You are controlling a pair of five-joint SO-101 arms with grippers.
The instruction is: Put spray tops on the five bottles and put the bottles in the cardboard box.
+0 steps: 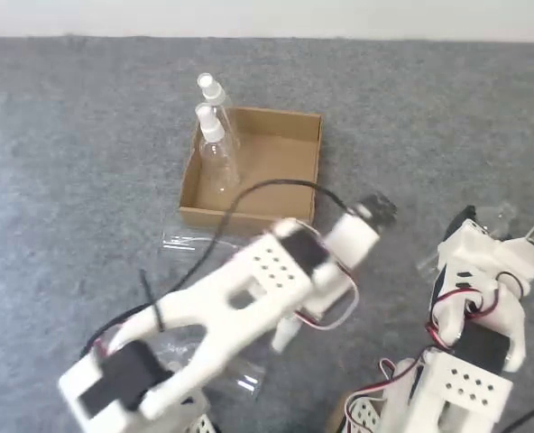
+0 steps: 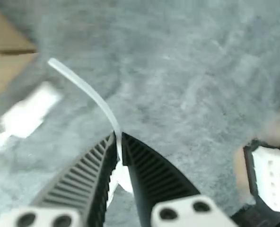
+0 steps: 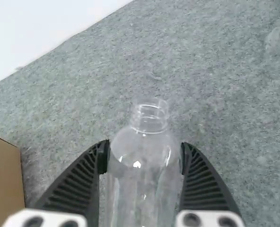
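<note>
So that top can meet neck [image 3: 150,116], my left fingers [image 2: 83,175] pinch a spray top [image 2: 122,177], tube [image 2: 83,87] leading, while my right fingers [image 3: 81,179] clamp the open bottle [image 3: 142,158] right of the box [image 1: 318,162].

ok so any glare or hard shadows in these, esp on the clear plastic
high view: soft, even light, no hard shadows, just mild shade inside the cardboard box; right wrist view: one small bright glint on the bottle in the right claw; left wrist view: no glare, the spray top's tube in the left claw reads pale white against the carpet
</note>
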